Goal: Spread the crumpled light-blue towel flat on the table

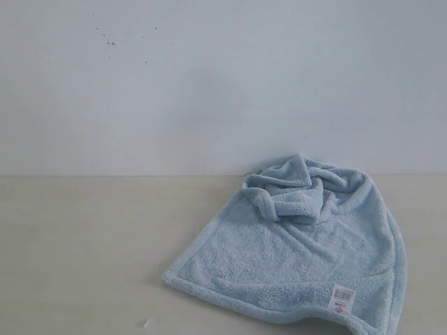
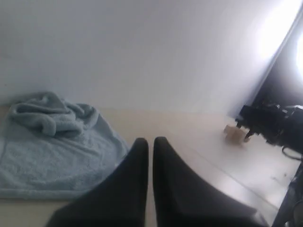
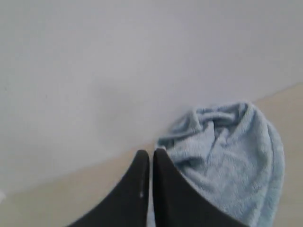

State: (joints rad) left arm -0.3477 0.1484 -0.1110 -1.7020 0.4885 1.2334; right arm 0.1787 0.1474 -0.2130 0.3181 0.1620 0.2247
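Pale-blue terry towel point(image 1: 300, 258), far end bunched, near half flat.

Soft, even light; hazy, low-contrast pictures.
Outside, my worktop point(image 1: 84, 251) looks washed out and the towel point(image 1: 300, 258) throws only a faint shadow. A hard white glare burns out part of my left wrist view; my dark jaws blur close up in both.

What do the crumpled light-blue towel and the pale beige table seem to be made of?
Crumpled light-blue towel: likely soft terry or fleece cloth, matte; it has a fuzzy pile and soft bunched folds. Pale beige table: perhaps laminate or painted wood, smooth and dull; no grain shows, so this is uncertain.
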